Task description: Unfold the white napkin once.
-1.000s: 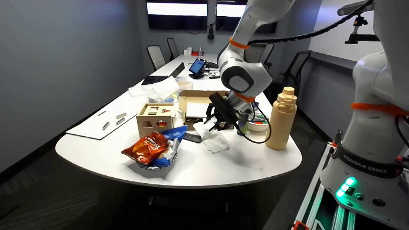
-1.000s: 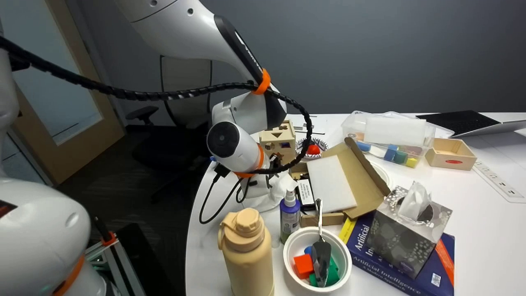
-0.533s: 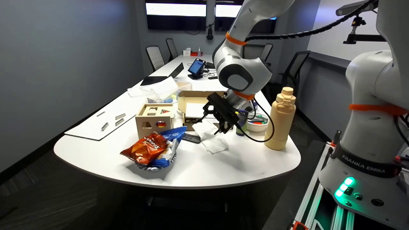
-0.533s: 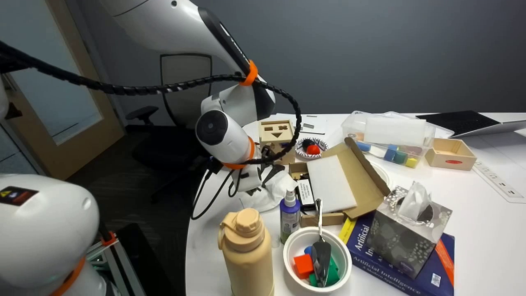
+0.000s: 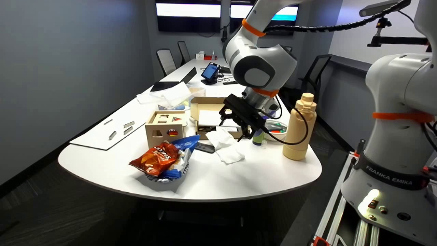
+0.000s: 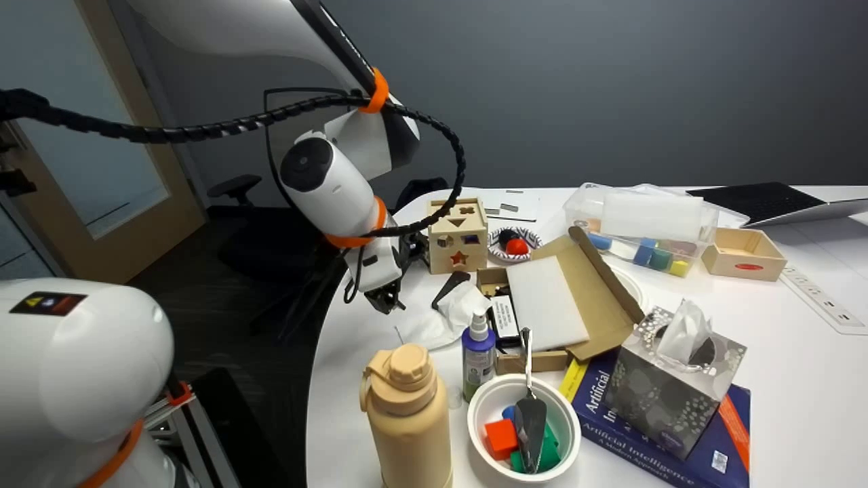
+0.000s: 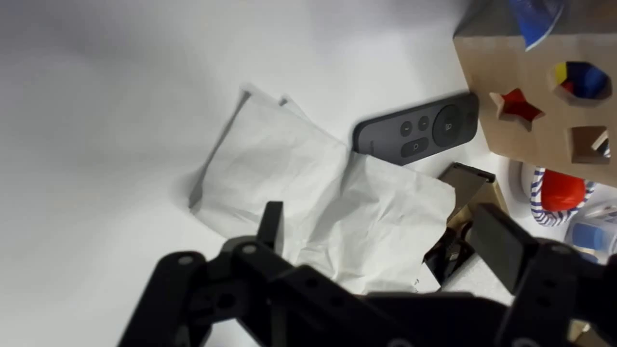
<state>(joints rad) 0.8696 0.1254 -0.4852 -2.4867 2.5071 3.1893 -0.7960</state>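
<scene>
Below the spread jaws, apart, lies the white napkin point(image 7: 320, 195).

Grey walls point(image 5: 75, 68), dark floor point(image 5: 68, 215), white table point(image 5: 218, 182)

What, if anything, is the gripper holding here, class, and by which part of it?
Nothing is held: the gripper is open, its jaws apart, and the white napkin lies below, with no part of it pinched.
</scene>
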